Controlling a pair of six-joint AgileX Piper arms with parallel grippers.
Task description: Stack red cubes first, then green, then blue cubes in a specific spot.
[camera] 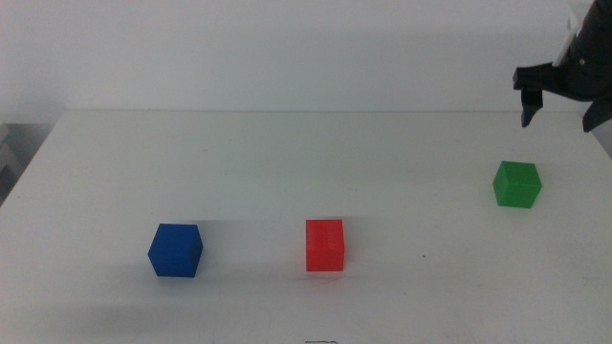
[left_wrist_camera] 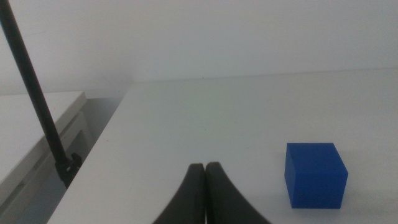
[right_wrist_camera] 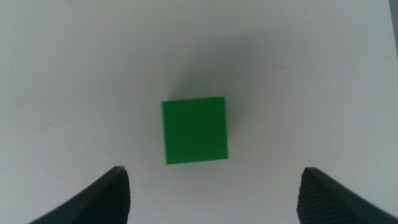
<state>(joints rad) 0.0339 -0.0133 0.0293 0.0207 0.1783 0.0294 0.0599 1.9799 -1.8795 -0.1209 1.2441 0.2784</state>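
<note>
The red cube (camera: 324,245) sits on the white table near the front middle. The blue cube (camera: 175,250) sits at the front left and also shows in the left wrist view (left_wrist_camera: 314,175). The green cube (camera: 516,183) sits at the right and also shows in the right wrist view (right_wrist_camera: 194,130). My right gripper (camera: 557,107) hangs open above and a little behind the green cube, apart from it; in the right wrist view (right_wrist_camera: 214,186) its jaws stand wide on either side. My left gripper (left_wrist_camera: 205,168) is shut and empty, well above the table beside the blue cube, out of the middle view.
The white tabletop (camera: 287,162) ends at a left edge (left_wrist_camera: 99,155), with a black pole (left_wrist_camera: 37,99) and grey furniture beyond it. A white wall stands behind the table.
</note>
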